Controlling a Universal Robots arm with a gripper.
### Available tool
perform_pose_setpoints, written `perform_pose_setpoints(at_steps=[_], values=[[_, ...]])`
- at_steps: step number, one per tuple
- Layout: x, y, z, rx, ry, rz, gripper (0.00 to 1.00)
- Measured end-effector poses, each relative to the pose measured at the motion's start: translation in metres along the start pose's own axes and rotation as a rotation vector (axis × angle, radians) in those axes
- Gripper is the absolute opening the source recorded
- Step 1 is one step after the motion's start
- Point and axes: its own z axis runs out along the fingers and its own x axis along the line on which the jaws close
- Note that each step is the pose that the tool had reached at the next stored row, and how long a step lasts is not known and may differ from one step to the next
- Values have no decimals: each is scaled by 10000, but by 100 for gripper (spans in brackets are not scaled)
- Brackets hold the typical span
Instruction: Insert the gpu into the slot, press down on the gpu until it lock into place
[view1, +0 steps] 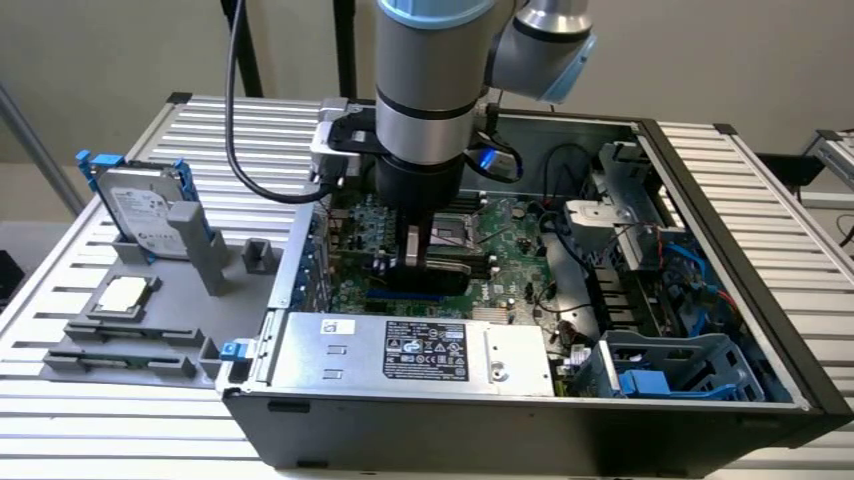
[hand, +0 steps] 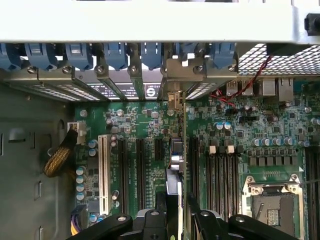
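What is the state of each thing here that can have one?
gpu: upright on edge, gripped between the fingers.
slot: blue end visible beneath the gpu; seating unclear.
computer case: open, side panel off.
hard drive: standing in a holder outside the case.

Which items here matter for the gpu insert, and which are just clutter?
Job: gpu, clamped in the gripper; blue slot.
Lying about: hard drive, processor chip, memory sticks, power-supply box.

gpu (view1: 447, 272): 1 | slot (view1: 407, 297): 1 | hard drive (view1: 140, 210): 1 | power supply (view1: 414, 350): 1
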Motion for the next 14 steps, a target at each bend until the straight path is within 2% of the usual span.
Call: perform_pose_setpoints(at_steps=[14], values=[[4,5,51,-12,4,0,26]])
